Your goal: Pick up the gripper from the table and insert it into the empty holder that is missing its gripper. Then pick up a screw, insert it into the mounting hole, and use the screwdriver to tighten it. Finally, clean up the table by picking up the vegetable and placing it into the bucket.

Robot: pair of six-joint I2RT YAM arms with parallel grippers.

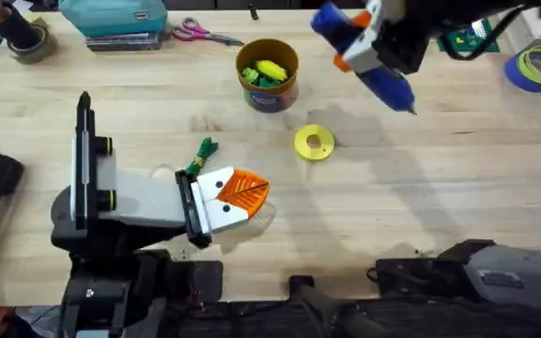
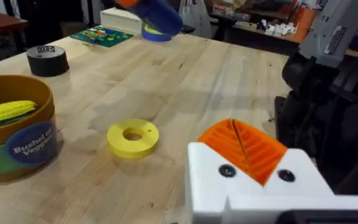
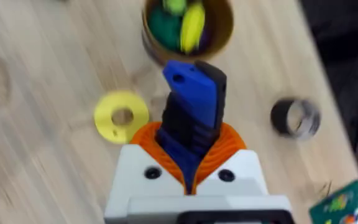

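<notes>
My left gripper (image 1: 252,191) lies low over the table's front middle, shut, its orange ribbed pads (image 2: 241,146) pressed together with nothing between them. Both white holders (image 2: 291,180) carry an orange wedge and show a dark screw head (image 2: 227,170). The small dark green vegetable (image 1: 202,150) lies on the wood just behind that gripper's white finger. My right gripper (image 1: 355,49) hangs high at the back right, shut on the blue screwdriver (image 3: 191,106), whose tip points down toward the table (image 1: 407,108). The brown-orange bucket (image 1: 268,73) stands at the back middle.
The bucket holds a yellow toy piece (image 1: 270,69) and green bits. A flat yellow disc (image 1: 314,142) lies between bucket and left gripper. A black tape roll (image 2: 47,60), a blue tape roll (image 1: 537,68), scissors (image 1: 200,34) and a teal box (image 1: 115,19) line the back edge.
</notes>
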